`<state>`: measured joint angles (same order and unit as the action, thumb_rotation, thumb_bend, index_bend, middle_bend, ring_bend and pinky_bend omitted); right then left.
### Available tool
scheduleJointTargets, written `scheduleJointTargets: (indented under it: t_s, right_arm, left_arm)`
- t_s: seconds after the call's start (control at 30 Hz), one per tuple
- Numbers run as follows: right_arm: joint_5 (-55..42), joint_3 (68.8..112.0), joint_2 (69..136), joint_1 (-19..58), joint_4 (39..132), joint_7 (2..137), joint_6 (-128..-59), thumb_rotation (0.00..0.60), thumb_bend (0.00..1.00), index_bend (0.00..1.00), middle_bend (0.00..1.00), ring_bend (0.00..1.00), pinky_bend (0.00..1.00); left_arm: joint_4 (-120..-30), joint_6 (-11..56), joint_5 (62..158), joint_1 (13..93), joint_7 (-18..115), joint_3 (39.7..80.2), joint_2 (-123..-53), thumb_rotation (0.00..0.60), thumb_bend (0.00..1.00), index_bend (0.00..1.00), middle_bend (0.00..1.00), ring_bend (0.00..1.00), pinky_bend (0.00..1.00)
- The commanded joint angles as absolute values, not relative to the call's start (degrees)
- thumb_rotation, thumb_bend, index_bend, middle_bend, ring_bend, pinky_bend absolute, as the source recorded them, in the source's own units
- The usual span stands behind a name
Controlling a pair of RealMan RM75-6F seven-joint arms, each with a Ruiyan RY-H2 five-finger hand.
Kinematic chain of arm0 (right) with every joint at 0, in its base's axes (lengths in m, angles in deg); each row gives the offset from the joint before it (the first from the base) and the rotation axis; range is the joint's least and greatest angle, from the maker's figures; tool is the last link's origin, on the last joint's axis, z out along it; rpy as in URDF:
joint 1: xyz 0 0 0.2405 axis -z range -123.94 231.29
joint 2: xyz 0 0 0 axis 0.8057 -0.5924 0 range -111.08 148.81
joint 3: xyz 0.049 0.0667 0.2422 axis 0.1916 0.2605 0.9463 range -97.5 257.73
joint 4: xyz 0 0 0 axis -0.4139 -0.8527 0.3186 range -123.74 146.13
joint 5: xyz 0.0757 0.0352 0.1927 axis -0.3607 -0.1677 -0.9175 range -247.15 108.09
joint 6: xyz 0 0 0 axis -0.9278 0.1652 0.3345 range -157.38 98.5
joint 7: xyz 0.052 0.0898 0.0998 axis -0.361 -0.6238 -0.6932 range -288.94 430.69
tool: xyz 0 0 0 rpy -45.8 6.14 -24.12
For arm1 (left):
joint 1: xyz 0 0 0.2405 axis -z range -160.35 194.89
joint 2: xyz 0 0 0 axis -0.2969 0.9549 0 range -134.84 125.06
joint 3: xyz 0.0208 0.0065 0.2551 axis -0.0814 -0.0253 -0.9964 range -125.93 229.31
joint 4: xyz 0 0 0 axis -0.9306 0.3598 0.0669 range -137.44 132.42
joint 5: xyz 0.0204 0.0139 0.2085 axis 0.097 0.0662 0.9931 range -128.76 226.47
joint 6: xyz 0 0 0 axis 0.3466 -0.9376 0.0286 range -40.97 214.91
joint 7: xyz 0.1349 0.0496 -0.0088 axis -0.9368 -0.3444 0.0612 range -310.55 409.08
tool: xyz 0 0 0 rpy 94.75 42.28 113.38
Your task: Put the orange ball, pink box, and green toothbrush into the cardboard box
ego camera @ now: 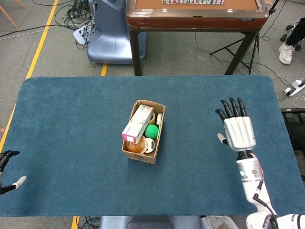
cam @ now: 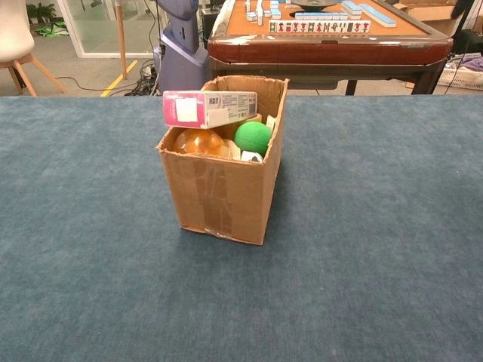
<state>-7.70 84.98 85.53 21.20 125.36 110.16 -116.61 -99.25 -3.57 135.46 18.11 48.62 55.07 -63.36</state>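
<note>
Head view: right hand [ego camera: 238,131] hovers over bare table [ego camera: 71,119], fingers [ego camera: 232,107] straight and spread, holding nothing. The box [ego camera: 143,132] stands well to that hand's left, clear of it. Left hand [ego camera: 7,169] shows only as dark fingertips at the table's near-left edge; cannot tell whether those fingers are wide or curled, and nothing is seen in them.

Chest view: neither hand shows. Box contents are readable from here. Pink box [cam: 209,108] lies across the top, resting on the left rim and jutting above it, so it is in but not fully sunk. Orange ball [cam: 198,141] sits beneath it at the front left. A green round part [cam: 252,138], with white pieces beside it, sits to the right; this is a ball, and the toothbrush is not clear to see.

Judgement: all three items may be in the box. Task may be essentially done; only the hands' retreat is left, perhaps seating the pink box lower.
</note>
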Motion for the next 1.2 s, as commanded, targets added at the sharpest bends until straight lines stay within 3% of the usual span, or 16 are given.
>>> scheduleJointTargets:
  t_s: [0.03, 0.53, 0.87, 1.2]
  right_arm:
    - [-4.9, 82.3, 84.0, 25.0, 124.1, 106.4, -118.0, 0.600, 0.01, 0.29, 0.13, 0.00, 0.00]
    - [1.0, 77.8, 83.4, 36.0, 115.0, 92.4, -117.8, 0.600, 0.02, 0.29, 0.14, 0.00, 0.00]
    - [4.7, 78.4, 83.3, 39.5, 111.4, 88.8, -118.1, 0.600, 0.02, 0.29, 0.14, 0.00, 0.00]
    - [4.5, 79.5, 81.2, 39.7, 111.5, 86.7, -112.7, 0.600, 0.03, 0.29, 0.14, 0.00, 0.02]
  left_arm:
    - [-98.4, -4.2, 136.6, 18.3, 48.9, 54.9, -64.1, 0.600, 0.11, 0.27, 0.28, 0.26, 0.42]
    - [-94.5, -4.2, 138.6, 19.5, 50.2, 54.9, -67.2, 0.600, 0.11, 0.28, 0.31, 0.26, 0.42]
    - [-93.9, -3.1, 138.3, 20.2, 49.8, 54.8, -68.0, 0.600, 0.11, 0.30, 0.32, 0.26, 0.42]
    - [-93.9, -1.9, 136.6, 20.6, 51.4, 55.1, -67.3, 0.600, 0.11, 0.30, 0.32, 0.26, 0.42]
